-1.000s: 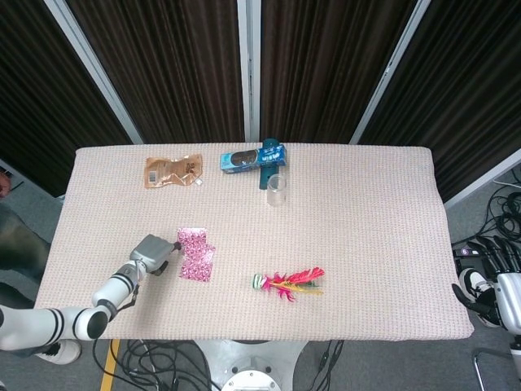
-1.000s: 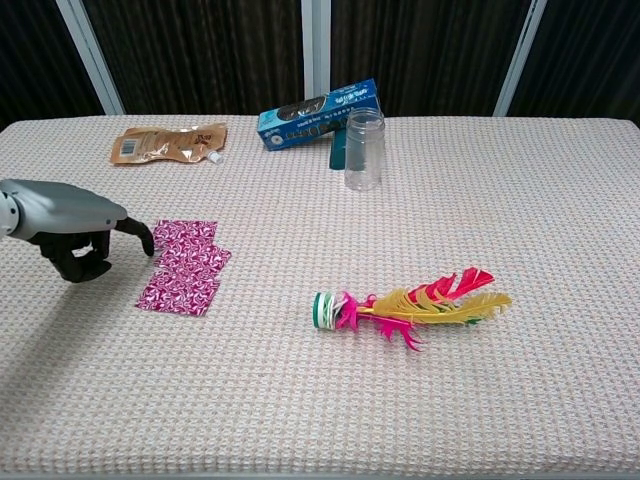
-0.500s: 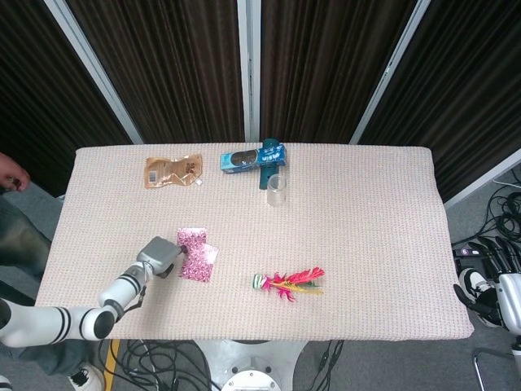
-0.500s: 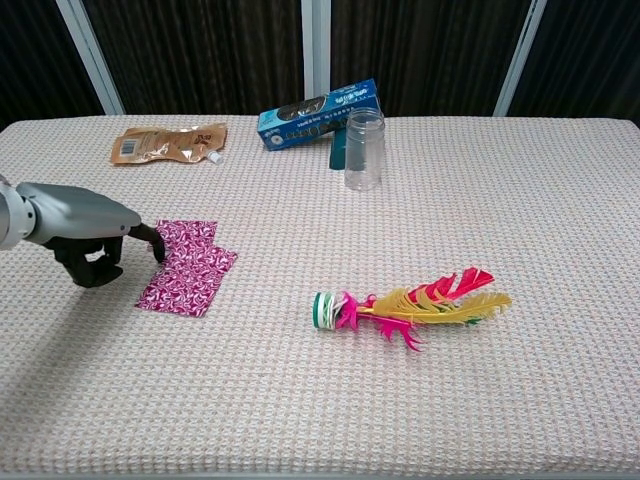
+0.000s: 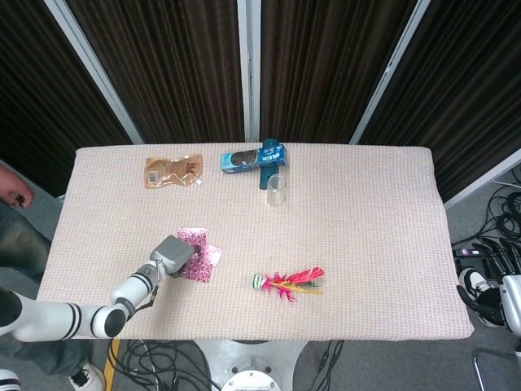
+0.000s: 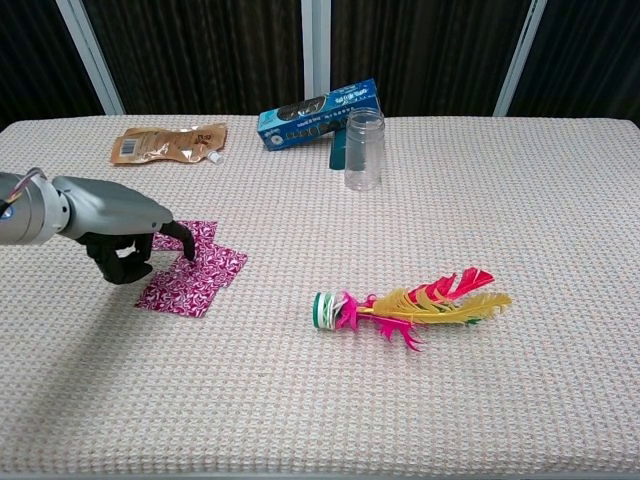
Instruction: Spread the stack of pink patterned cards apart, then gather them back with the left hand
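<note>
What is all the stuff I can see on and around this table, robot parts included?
pink patterned cards: a few, fanned apart, pink with white pattern, table's near left
feather shuttlecock: one, pink and yellow feathers with a green-white base, near middle
clear jar: one, transparent, upright, far middle
blue box: one, blue, lying behind the jar
brown pouch: one, tan, lying flat, far left
table: one, beige woven cover
person: partly seen at the left edge, head view
left hand: grey and black, a fingertip touches the cards
right hand: off the table, right edge, head view only

Left hand [image 6: 125,225] covers part of pink cards [image 6: 195,275]; right hand [image 5: 498,295] cut off, pose unclear.
</note>
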Controlling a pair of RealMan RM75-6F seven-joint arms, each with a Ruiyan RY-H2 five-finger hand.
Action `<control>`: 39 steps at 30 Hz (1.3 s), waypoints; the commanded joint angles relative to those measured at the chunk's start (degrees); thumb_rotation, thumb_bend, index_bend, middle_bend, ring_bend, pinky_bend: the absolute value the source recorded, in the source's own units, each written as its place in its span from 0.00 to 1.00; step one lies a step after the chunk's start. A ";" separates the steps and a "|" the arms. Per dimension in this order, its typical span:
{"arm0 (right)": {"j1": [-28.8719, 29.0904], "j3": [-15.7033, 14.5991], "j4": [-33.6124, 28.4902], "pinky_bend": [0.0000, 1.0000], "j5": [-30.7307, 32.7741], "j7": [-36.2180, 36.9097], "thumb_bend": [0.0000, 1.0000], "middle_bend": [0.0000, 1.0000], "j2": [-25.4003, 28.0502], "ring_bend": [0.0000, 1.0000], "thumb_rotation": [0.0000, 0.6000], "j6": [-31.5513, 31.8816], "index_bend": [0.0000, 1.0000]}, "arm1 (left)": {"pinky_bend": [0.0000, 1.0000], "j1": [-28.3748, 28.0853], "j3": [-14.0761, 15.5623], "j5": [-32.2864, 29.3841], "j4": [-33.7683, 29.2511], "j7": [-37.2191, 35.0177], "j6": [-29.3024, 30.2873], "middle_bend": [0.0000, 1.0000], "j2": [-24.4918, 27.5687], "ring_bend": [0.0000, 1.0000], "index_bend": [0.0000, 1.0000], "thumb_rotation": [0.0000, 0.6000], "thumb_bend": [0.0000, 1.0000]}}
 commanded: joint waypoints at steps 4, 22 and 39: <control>0.04 0.02 0.38 0.00 0.01 0.32 0.19 0.10 -0.13 0.01 0.75 -0.15 0.16 | 0.98 0.08 0.75 -1.06 -0.54 0.08 1.20 0.89 0.93 0.95 0.26 1.00 0.61; 0.03 -0.04 0.63 0.00 0.08 0.37 0.19 0.10 -0.24 0.01 0.75 -0.45 0.16 | 0.98 -1.44 0.81 -1.72 -0.79 1.07 0.91 0.89 -1.32 0.95 0.26 1.00 0.61; 0.28 0.12 0.83 0.00 -0.14 0.65 0.19 0.10 -0.51 0.02 0.76 -0.56 0.16 | 0.97 6.43 -4.83 7.94 9.63 -11.17 9.39 0.87 -4.36 0.94 0.27 1.00 0.35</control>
